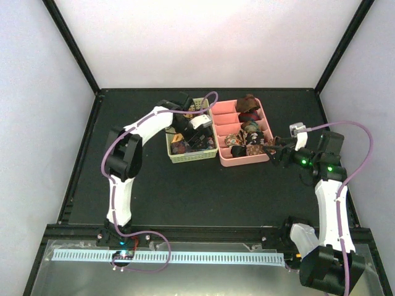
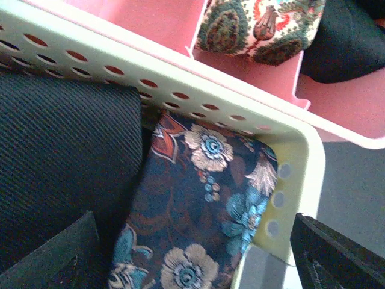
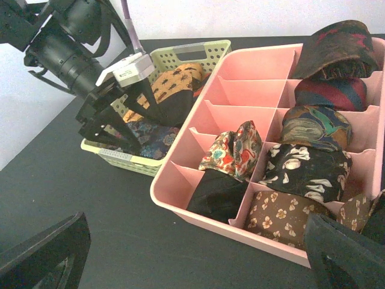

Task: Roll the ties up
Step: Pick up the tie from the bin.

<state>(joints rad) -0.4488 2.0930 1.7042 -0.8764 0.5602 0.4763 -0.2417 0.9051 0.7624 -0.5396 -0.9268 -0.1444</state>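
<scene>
A dark navy floral tie [image 2: 198, 205] lies in the pale green basket [image 2: 180, 78] beside a black tie [image 2: 66, 150]. My left gripper [image 2: 195, 259] is open just above the floral tie. One finger is over the black tie and the other is outside the basket's corner. In the right wrist view the left gripper [image 3: 111, 123] hangs over the basket's near edge, with an orange lattice tie [image 3: 174, 84] behind it. My right gripper [image 3: 192, 259] is open and empty, low over the table next to the pink tray [image 3: 180, 180].
The pink divided tray [image 1: 225, 161] touches the basket [image 1: 213, 152] on its right and holds several rolled ties, among them a black one [image 3: 216, 192] and a brown flowered one [image 3: 280, 214]. Some of the tray's left cells are bare. White walls edge the table.
</scene>
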